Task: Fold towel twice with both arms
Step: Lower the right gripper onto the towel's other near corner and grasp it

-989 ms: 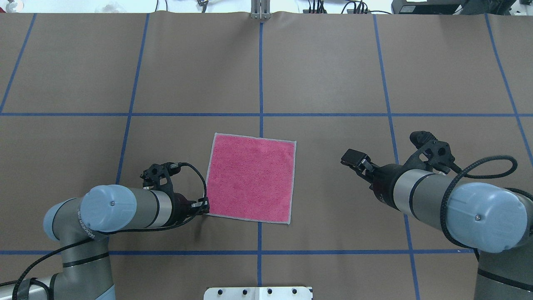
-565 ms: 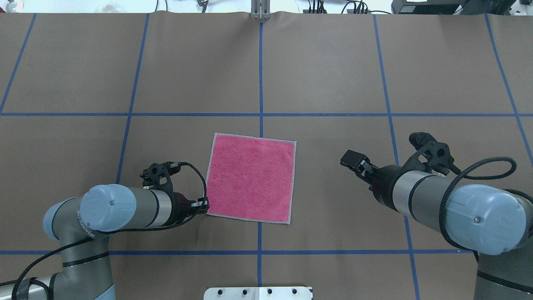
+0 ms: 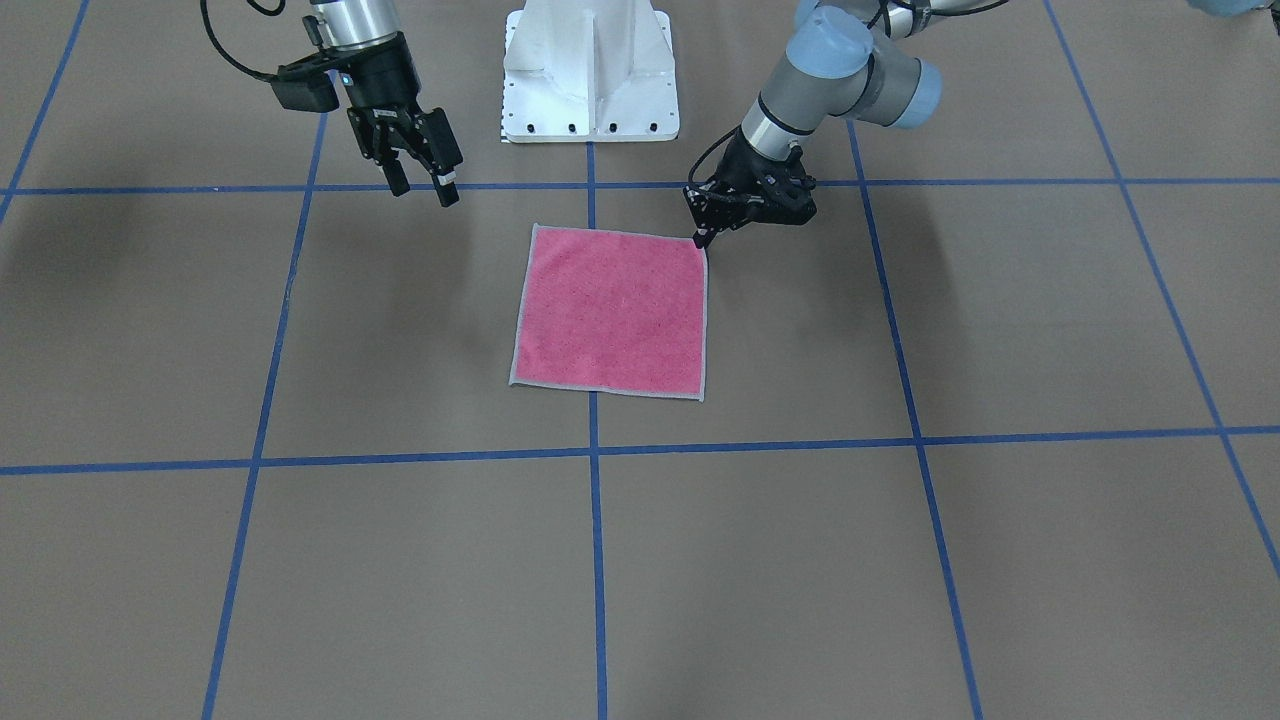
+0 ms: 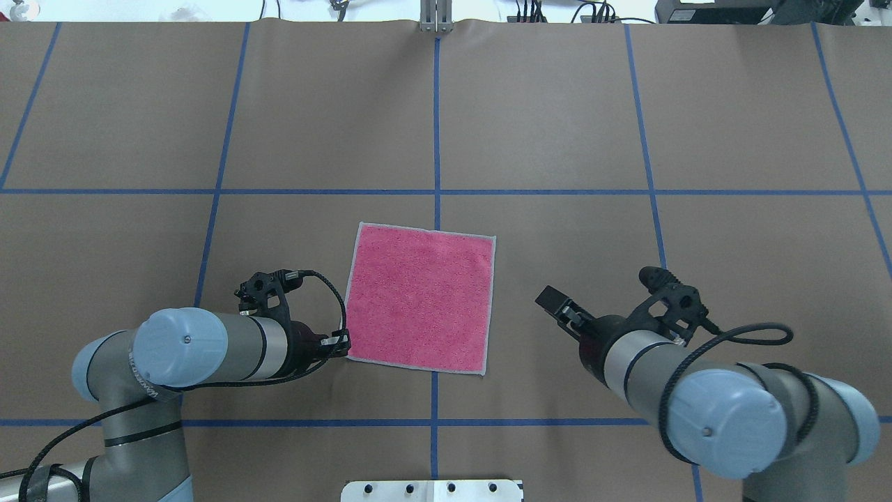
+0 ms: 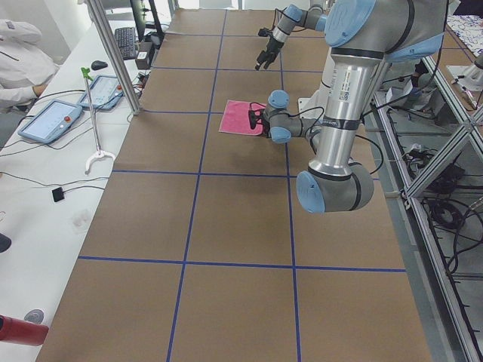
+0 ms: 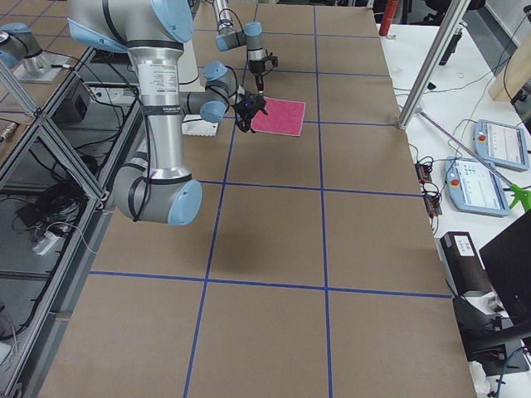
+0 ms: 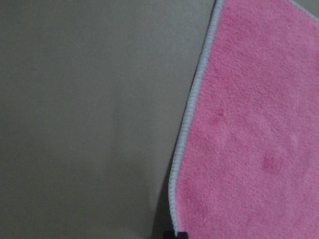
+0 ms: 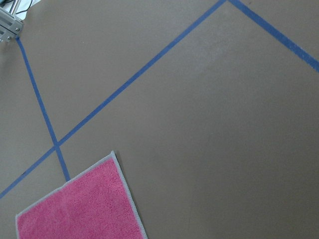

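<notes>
The towel (image 4: 420, 298) lies flat and pink face up in the middle of the table; it also shows in the front view (image 3: 610, 310). My left gripper (image 4: 344, 346) sits low at the towel's near left corner, and its fingers look closed together on that corner (image 3: 699, 238). The left wrist view shows the towel's grey border (image 7: 192, 109) close up, still flat. My right gripper (image 3: 422, 188) is open and empty, hovering above the table to the right of the towel (image 4: 550, 300). The right wrist view shows a towel corner (image 8: 79, 209) at the bottom left.
The white bolted pedestal (image 3: 590, 70) stands at the robot's side of the table. Blue tape lines (image 4: 436, 125) divide the brown table cover. Beyond the far edge is a side bench with tablets (image 5: 53, 117) and a metal pole (image 6: 423, 75).
My right arm has swung nearer to the robot and leftward, toward the towel's near right side, gripper still open. My left arm and the towel have not moved.
</notes>
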